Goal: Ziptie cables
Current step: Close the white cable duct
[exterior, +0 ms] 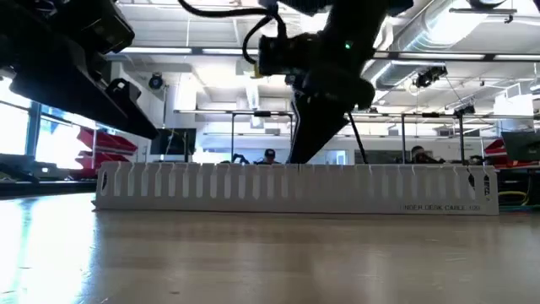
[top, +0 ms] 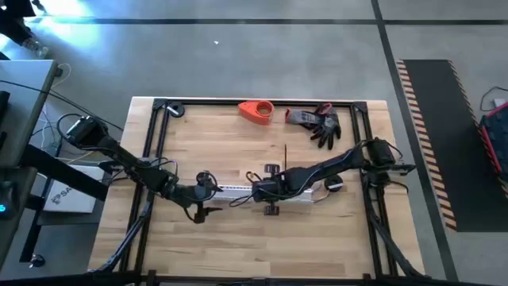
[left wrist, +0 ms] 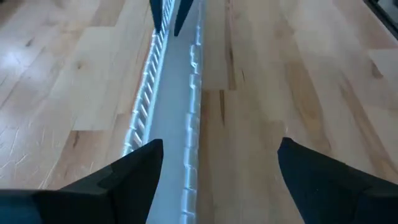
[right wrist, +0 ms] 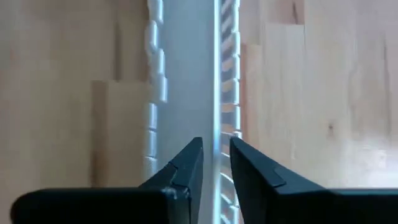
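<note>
Two dark hands meet over the long white comb-toothed plastic channel [top: 262, 191] near the front middle of the pale wood-plank bench [top: 214, 143]. High view: the left hand [top: 208, 193] sits at the channel's left end, the right hand [top: 266, 189] over its middle. An orange plastic piece [top: 256, 111] and a grey-and-black glove [top: 319, 123] lie at the far edge. A thin dark strip stands up from the channel.

Low view: the channel [exterior: 295, 187] shows upright slotted teeth; faint embossed lettering near its right end can only partly be read.

Left wrist view: the left hand [left wrist: 217, 171] is spread wide, released, straddling the channel [left wrist: 171, 124].

Right wrist view: the right hand [right wrist: 216, 163] is nearly closed around one toothed wall of the channel [right wrist: 186, 74].
</note>
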